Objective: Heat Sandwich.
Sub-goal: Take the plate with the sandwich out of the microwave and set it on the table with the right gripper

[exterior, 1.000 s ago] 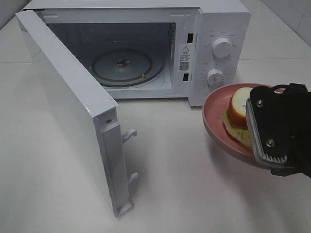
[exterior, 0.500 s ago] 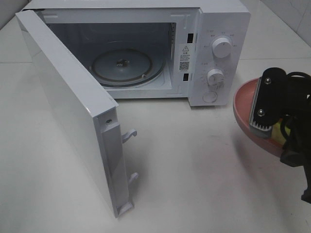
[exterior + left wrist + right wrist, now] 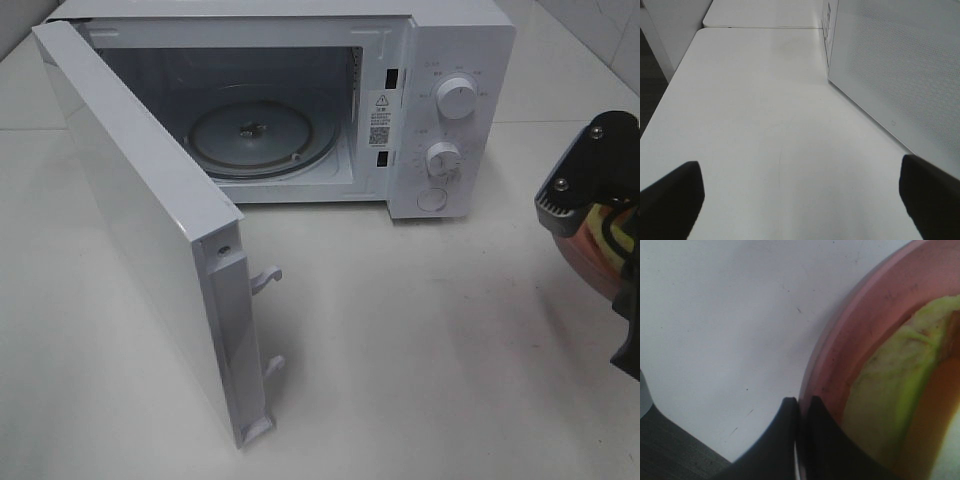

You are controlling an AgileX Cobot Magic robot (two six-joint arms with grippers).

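Unreadable warning label (image 3: 379, 118) on microwave (image 3: 462, 60) frame; nothing else legible.

A white table (image 3: 420, 350) carries everything. At its twelve o'clock end sits a white microwave (image 3: 440, 60). The open door (image 3: 140, 220) swings toward nine o'clock.

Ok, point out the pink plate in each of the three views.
Exterior high: the pink plate is at the right edge, mostly hidden behind the right gripper.
Left wrist: not in it; only the table and microwave door.
Right wrist: its rim fills the right side, pinched between the fingertips, sandwich on it.
Shared landmark: the white table.
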